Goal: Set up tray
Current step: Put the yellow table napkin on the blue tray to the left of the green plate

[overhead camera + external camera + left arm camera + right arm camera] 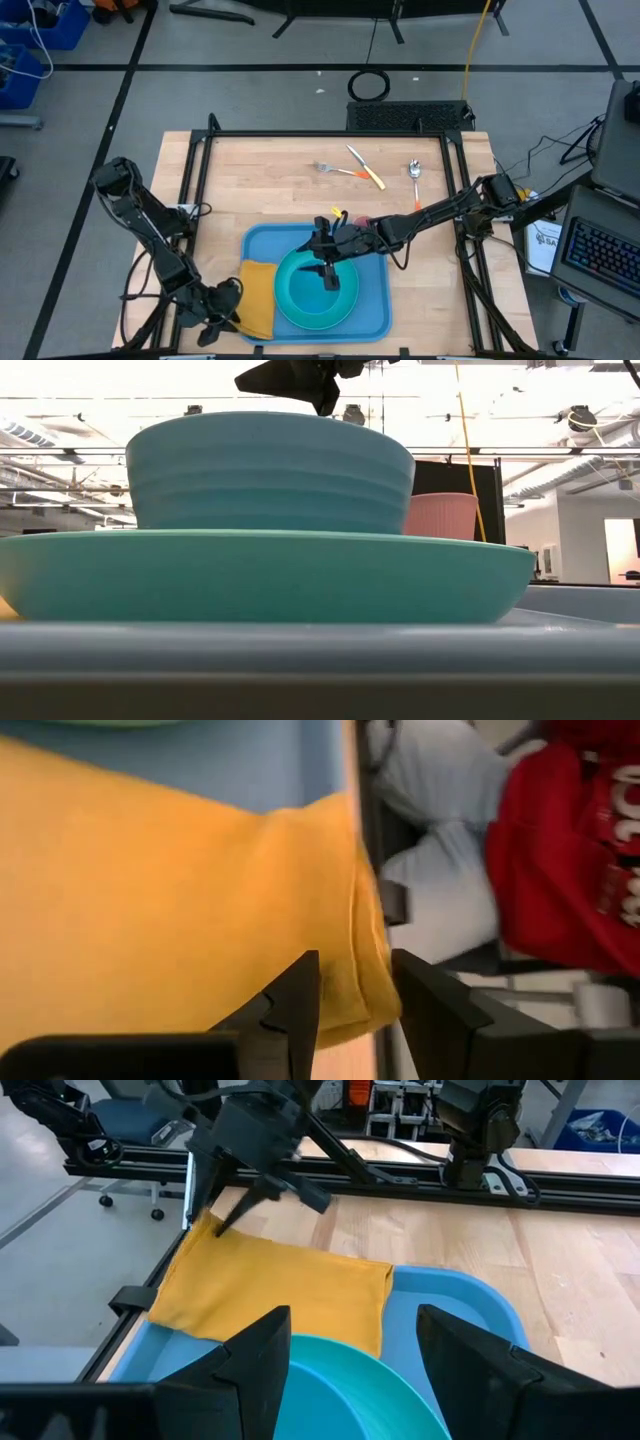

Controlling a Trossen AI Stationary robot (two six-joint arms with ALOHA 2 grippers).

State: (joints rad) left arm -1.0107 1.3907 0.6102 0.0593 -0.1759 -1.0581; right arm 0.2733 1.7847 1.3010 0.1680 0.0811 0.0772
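1. Tray (375,300), high view: light blue, at the table's near edge, long axis running left to right. Holds a turquoise plate (300,312) with a bowl (312,282) on it, plus a yellow-orange napkin (258,298) draped over its left rim. Left gripper (222,318) at the napkin's near-left corner; right gripper (328,270) hanging above the bowl, so nearer the tray's middle. Fork (330,168), yellow-handled knife (366,168) and spoon (415,172) lying well apart from the tray on the far side of the table.

2. Low view: bowl (270,470) stacked on plate (260,575), both resting in the tray. Pink cup (445,515) just behind. Dark gripper above the bowl, clear of it.

3. Left wrist view: left gripper (352,1010) part-closed, fingers (300,1000) straddling the napkin (170,890) edge, apparently pinching the cloth. Tray floor (240,765) beyond; a person in red beyond the table.

4. Right wrist view: right gripper (355,1365) half open, holding nothing, over the bowl (340,1390). Napkin (275,1295) lying across the tray (470,1305) edge, the other arm's gripper (225,1220) at its far corner. Judged: next move likely settling the napkin with the left arm, the closer one.
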